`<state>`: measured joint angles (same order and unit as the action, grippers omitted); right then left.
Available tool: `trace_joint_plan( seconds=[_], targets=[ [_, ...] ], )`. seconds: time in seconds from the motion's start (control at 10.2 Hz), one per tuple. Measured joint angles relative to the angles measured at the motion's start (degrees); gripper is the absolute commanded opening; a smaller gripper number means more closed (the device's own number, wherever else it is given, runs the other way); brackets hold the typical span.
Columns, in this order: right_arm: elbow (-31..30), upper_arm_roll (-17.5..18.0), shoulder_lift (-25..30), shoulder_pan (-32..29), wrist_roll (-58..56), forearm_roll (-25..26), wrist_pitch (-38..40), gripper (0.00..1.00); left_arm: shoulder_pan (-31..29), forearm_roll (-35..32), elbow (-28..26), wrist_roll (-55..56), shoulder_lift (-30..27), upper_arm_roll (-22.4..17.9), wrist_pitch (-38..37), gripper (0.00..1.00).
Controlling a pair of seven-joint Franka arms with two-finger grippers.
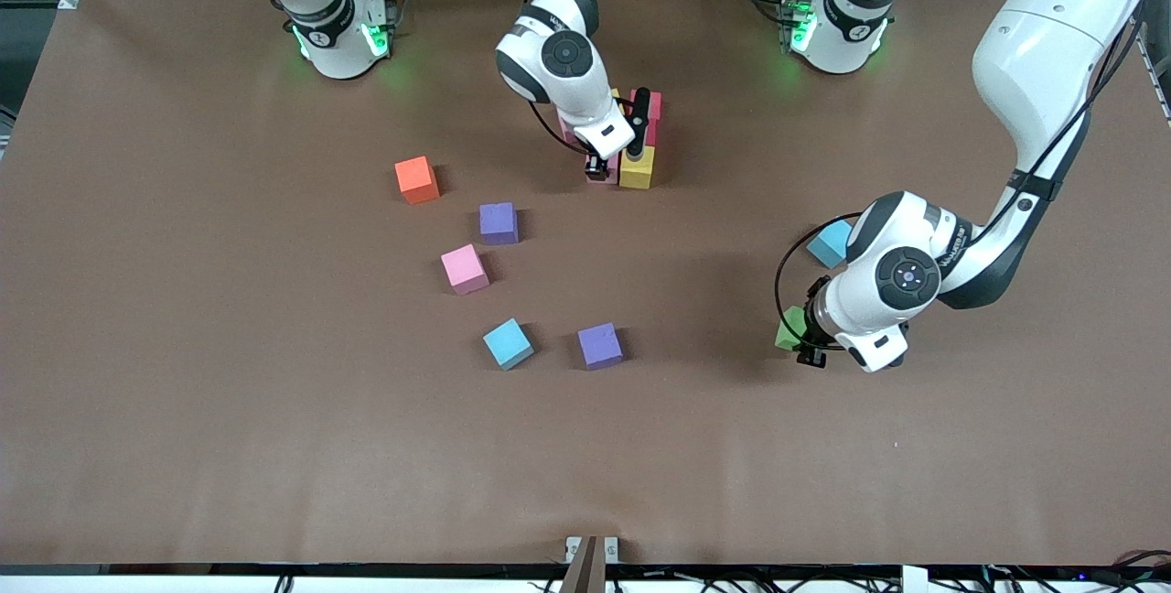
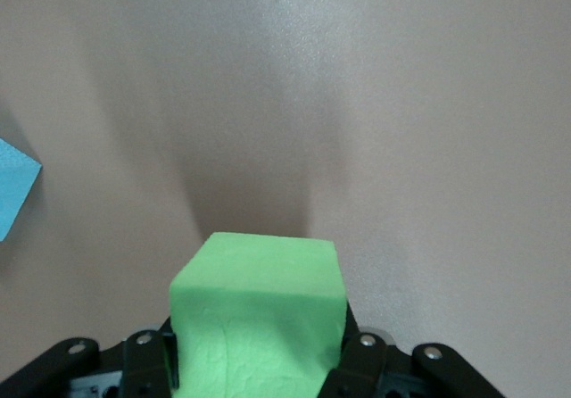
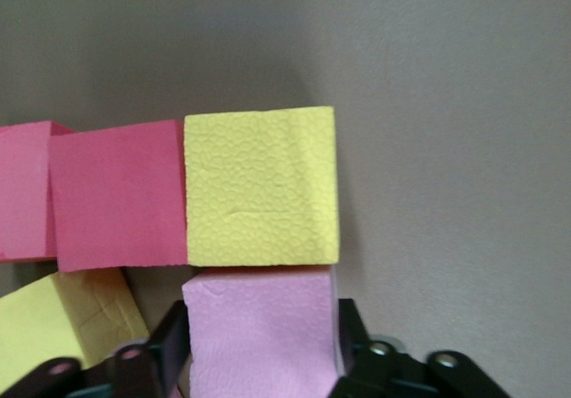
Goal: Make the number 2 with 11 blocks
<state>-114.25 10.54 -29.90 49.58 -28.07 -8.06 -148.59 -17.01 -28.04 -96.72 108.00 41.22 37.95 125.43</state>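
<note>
A light blue cube point(image 1: 508, 343) and a purple cube point(image 1: 600, 345) lie nearest the front camera. The left gripper point(image 2: 259, 367) is clenched on the green cube point(image 2: 259, 313), up over the table point(image 1: 183, 392). The right gripper point(image 3: 259, 358) straddles a pink cube point(image 3: 259, 327) touching the yellow cube point(image 3: 260, 186) of the started number 2 point(image 1: 640, 140); whether it grips or has let go, I cannot tell.

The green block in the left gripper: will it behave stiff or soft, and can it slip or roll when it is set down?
The green block looks like matte foam with a grainy surface, so it is probably light and slightly squashy. The left gripper is shut on its flat sides, and that rough texture should resist slipping. As a cube with flat faces, it will likely sit still rather than roll.
</note>
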Motion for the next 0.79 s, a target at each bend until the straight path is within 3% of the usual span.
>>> trace_joint_plan(
  seconds=[0.79],
  targets=[
    [1.9,-1.4,0.6,-0.1,0.4,0.0,-0.4,0.86,0.7,1.2,0.0,0.3,-0.7,0.2,-1.6,0.00]
  ],
)
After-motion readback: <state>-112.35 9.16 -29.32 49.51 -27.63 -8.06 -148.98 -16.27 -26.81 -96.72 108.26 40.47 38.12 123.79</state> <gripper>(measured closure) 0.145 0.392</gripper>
